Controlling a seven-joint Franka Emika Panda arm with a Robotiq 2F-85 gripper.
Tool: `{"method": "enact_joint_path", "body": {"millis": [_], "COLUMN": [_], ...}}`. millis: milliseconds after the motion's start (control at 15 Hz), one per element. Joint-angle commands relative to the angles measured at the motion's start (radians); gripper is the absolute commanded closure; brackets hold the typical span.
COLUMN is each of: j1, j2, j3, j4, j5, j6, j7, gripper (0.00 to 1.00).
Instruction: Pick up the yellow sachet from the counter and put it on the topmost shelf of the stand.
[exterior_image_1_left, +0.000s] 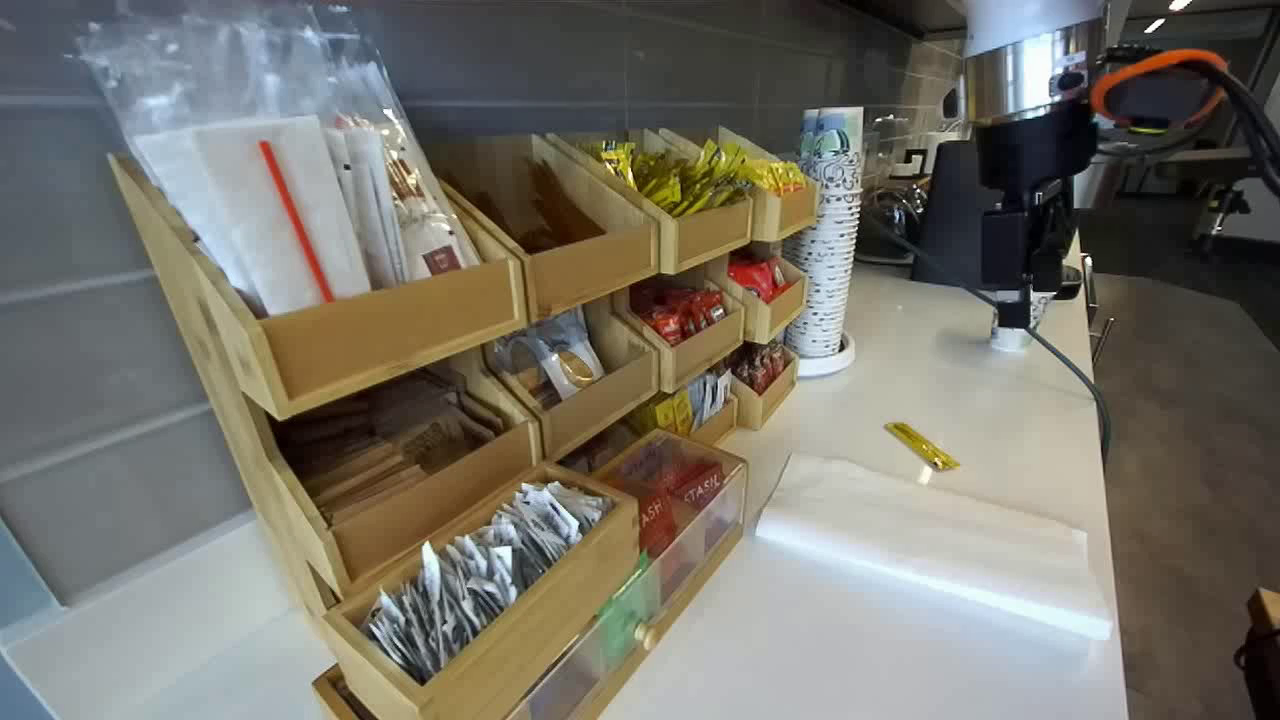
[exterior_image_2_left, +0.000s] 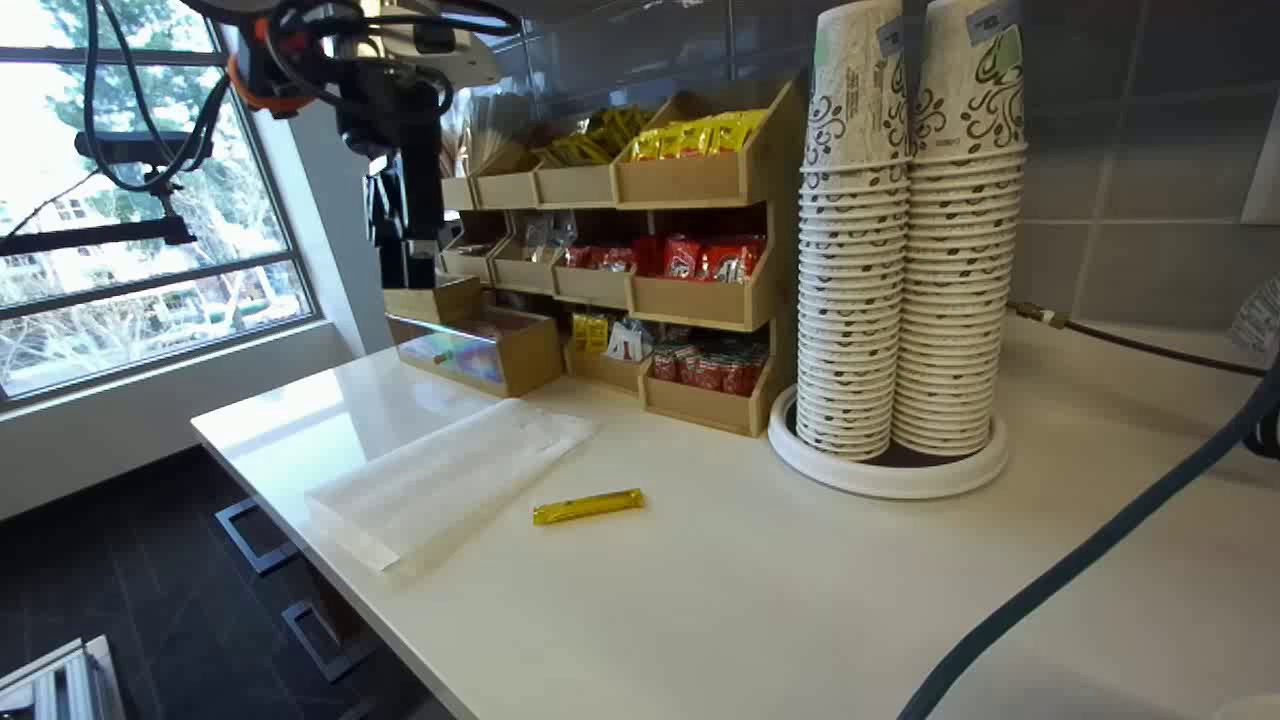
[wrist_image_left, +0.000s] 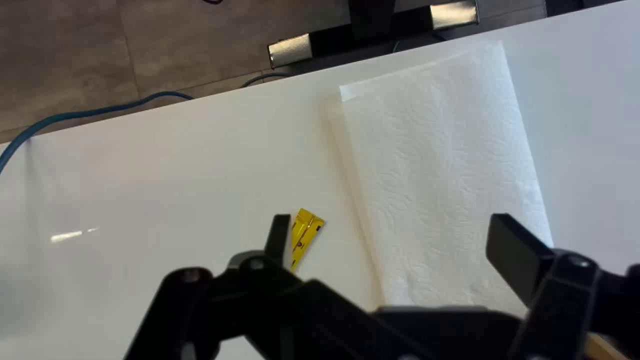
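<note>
Poised high above a white counter (exterior_image_2_left: 760, 600), a robotic gripper (wrist_image_left: 397, 245) holds its jaws wide apart, with nothing between them. Below, the yellow sachet (wrist_image_left: 306, 235) lies flat on the counter, partly hidden by the gripper in the wrist view and just beside, but not touching, a folded paper towel (wrist_image_left: 440, 175). A clean pick likely calls for shifting over until the sachet sits midway between the jaws, turning slightly so they close across its narrow width, and descending until their tips barely meet the counter. At that spread, one side could snag the towel, so narrowing first may help. Beyond, in both exterior views, rises a wooden stand (exterior_image_2_left: 690, 300), its topmost shelf (exterior_image_2_left: 683, 182) stocked partly with yellow packets (exterior_image_2_left: 700, 137).
</note>
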Motion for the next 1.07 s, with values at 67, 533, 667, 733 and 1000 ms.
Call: {"method": "enact_joint_path", "body": {"millis": [67,533,667,733,1000], "j1": [0.010,-0.007,-0.013,-0.015,-0.027], "j2": [0.001,0.063,0.092,0.113,0.185], "j3": [-0.009,-0.040,-0.067,-0.084,-0.143], "j4": [0.002,0.008,0.000,-0.005,-0.026], "j5": [-0.002,-0.006,-0.020,-0.019,0.002], "j6": [-0.002,0.030,0.059,0.072,0.171], "j7": [0.002,-0.023,-0.074,-0.117,-0.334], "gripper": [0.00,0.00,0.00,0.00,0.00]}}
